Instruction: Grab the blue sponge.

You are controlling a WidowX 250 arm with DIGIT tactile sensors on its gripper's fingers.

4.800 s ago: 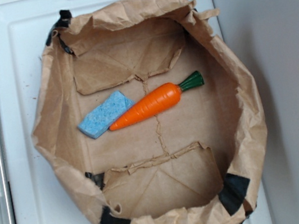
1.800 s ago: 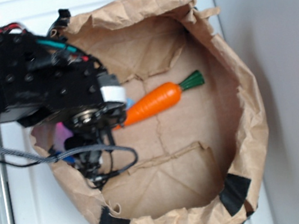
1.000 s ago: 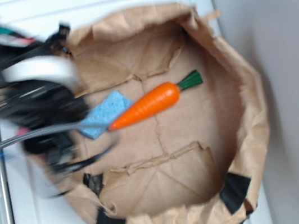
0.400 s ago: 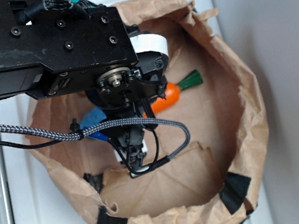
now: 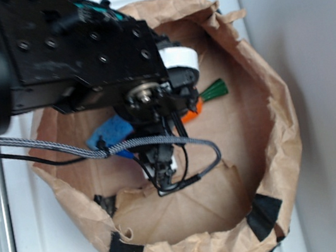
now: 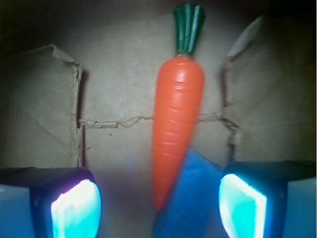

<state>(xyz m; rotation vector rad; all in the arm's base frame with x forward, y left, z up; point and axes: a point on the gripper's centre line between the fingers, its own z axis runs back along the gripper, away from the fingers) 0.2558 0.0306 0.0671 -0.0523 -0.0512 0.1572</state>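
— How is the hand (image 6: pixel 158 206) set?
— Spread wide, gripping nothing, both fingers at the frame's bottom corners.
— And the blue sponge (image 6: pixel 190 198)?
— Low centre between them, touching the carrot (image 6: pixel 176 129).

Blue sponge (image 6: pixel 190 198), flat on the bag floor, touching the carrot's (image 6: pixel 176 129) tip

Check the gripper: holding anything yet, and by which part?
Nothing held. The gripper is open, with the sponge and carrot tip between its pads, untouched.
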